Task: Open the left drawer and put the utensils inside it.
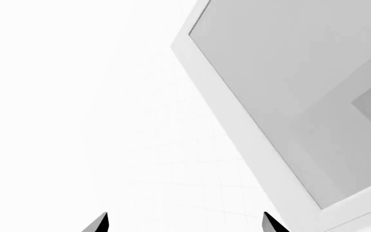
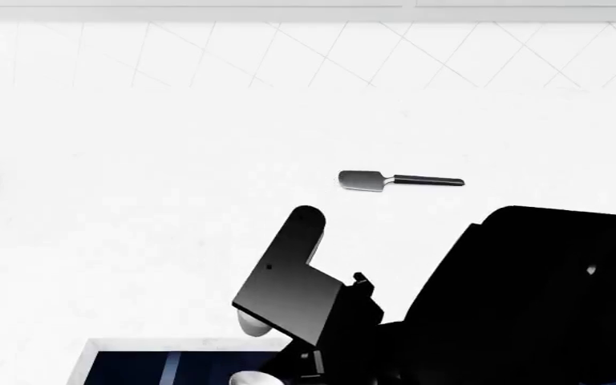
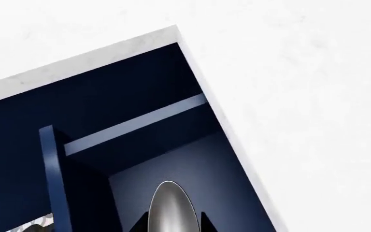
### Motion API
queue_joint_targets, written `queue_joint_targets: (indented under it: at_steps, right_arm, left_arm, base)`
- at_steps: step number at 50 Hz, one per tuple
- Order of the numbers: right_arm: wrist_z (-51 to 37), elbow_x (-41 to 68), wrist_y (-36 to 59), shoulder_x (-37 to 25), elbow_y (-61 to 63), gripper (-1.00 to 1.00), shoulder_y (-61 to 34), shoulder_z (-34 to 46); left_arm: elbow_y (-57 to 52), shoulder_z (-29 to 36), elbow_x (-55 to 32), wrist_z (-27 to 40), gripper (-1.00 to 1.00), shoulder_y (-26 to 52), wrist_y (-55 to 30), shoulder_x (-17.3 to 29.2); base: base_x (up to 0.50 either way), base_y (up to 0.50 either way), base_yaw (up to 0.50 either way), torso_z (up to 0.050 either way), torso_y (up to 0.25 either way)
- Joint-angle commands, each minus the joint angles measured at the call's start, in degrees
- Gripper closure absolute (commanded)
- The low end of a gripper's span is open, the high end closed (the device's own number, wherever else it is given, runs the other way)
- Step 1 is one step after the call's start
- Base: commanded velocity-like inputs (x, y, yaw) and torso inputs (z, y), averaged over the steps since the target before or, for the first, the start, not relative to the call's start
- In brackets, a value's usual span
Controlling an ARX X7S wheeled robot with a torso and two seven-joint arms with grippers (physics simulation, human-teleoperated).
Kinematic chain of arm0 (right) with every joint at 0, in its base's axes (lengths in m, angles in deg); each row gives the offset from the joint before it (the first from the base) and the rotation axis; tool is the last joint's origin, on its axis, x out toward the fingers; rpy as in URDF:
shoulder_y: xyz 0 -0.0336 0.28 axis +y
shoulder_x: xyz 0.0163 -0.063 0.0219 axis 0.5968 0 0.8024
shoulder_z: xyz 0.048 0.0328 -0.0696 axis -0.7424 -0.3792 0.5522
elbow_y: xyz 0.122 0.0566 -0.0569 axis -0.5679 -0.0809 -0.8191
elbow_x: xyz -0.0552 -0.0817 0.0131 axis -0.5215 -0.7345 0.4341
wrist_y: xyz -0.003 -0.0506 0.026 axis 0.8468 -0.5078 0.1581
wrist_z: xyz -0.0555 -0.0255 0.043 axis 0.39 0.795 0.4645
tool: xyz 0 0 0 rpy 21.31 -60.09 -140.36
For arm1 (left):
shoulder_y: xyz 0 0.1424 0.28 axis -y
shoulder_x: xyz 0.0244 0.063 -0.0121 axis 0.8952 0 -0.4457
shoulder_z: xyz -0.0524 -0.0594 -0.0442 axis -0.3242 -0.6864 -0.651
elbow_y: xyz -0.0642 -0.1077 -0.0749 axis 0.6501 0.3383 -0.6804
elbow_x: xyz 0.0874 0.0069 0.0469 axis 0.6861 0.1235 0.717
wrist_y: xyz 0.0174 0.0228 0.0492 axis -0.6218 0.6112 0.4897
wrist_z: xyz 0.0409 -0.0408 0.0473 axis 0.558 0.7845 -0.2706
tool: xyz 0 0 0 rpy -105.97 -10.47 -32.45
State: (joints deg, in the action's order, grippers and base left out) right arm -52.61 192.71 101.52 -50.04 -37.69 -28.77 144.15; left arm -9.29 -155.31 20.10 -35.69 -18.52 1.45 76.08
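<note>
White countertop fills the head view, with the left drawer (image 2: 137, 365) pulled open at its near edge. The right gripper (image 3: 171, 220) hangs over the drawer's blue interior, its fingers closed on the spoon (image 3: 171, 208), whose bowl juts out just beyond the tips. The spatula (image 2: 399, 180) lies on the counter well beyond that gripper. Opening looks done; both utensils are left to stow. The left gripper (image 1: 185, 224) stands open, holding nothing.
</note>
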Motion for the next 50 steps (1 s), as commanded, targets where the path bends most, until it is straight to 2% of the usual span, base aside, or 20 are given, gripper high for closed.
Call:
queue_joint_targets:
  at_steps: [1,50]
  right_arm:
    - [2.5,-4.2,2.1,-1.1,-1.5,1.0,3.6,0.4]
    - [10.5,-15.2,6.8,-5.2,-10.0,1.0,7.4,0.2]
  left_arm:
    - [0.0,0.3,0.3,0.2,-1.0,0.0,0.0,0.1]
    - [0.0,0.9,0.8,0.5,-1.0,0.0,-0.1,0.4]
  base:
    - [0.0,0.0,0.0,0.0,0.0]
    - [0.0,0.0,0.0,0.0,0.0]
